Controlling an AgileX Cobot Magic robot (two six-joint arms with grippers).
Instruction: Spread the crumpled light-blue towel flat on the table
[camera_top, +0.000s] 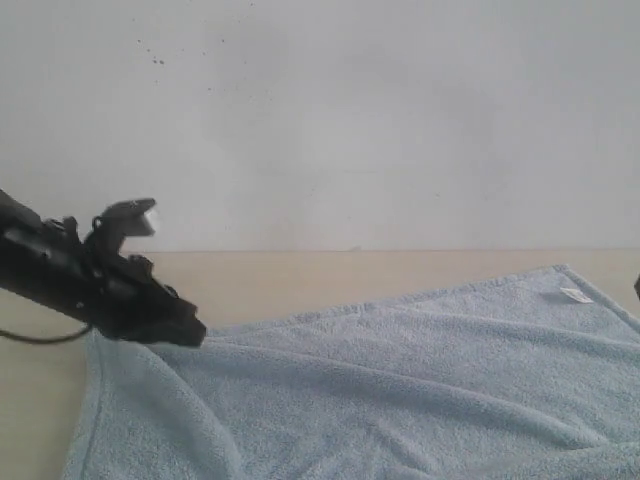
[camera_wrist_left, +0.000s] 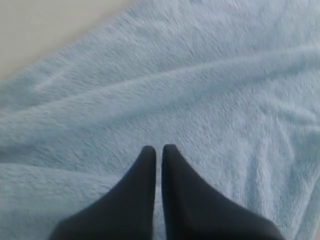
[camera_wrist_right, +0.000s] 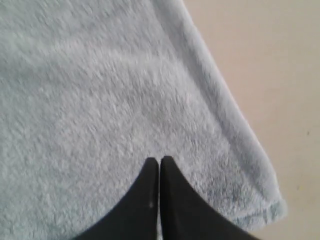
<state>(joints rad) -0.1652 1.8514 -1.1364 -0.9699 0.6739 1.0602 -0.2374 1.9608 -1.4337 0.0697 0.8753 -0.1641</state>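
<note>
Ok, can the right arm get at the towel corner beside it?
Probably yes: that corner of the towel lies uncovered on the table close beside the right end effector. Its jaws are shut, so they must open first.

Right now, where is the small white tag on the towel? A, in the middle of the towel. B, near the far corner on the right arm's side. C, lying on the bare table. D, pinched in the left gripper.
B: the white tag lies on the towel close to its far corner on the right arm's side, well away from the left gripper.
</note>
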